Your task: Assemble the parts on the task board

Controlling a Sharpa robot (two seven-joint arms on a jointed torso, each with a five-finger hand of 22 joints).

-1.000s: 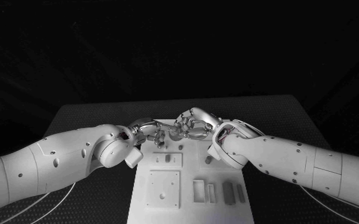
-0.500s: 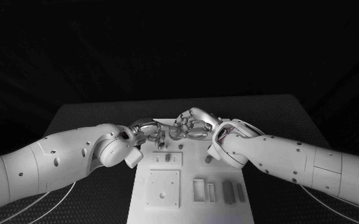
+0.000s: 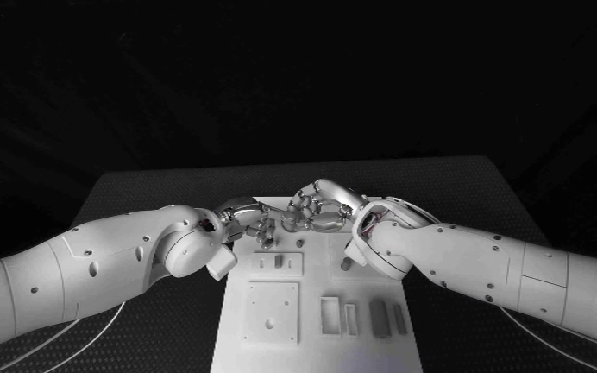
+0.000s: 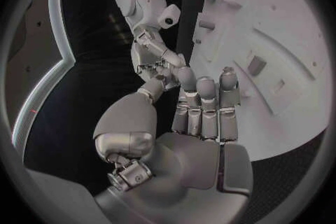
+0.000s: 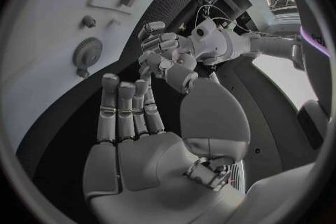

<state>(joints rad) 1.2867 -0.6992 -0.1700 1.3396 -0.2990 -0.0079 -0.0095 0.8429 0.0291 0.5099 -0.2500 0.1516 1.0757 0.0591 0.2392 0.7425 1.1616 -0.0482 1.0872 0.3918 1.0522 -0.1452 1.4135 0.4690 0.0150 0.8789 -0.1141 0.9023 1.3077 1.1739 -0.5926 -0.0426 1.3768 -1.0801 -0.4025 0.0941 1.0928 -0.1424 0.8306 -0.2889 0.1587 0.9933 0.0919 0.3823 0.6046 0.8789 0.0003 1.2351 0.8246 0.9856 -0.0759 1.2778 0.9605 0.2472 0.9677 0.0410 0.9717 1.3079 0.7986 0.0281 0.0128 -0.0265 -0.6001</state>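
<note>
On the dark desk (image 3: 149, 187) we see the white task board (image 3: 280, 338) running from the middle toward the near edge. Above its far end our left robot hand (image 3: 255, 220) and right robot hand (image 3: 317, 206) meet, fingers close together. We cannot tell whether either one grasps a part or is merely clenched. Small grey parts (image 3: 380, 319) lie in a row near the board's near right corner, and a gear (image 5: 87, 53) sits on the board. We judge most assembly remains.
</note>
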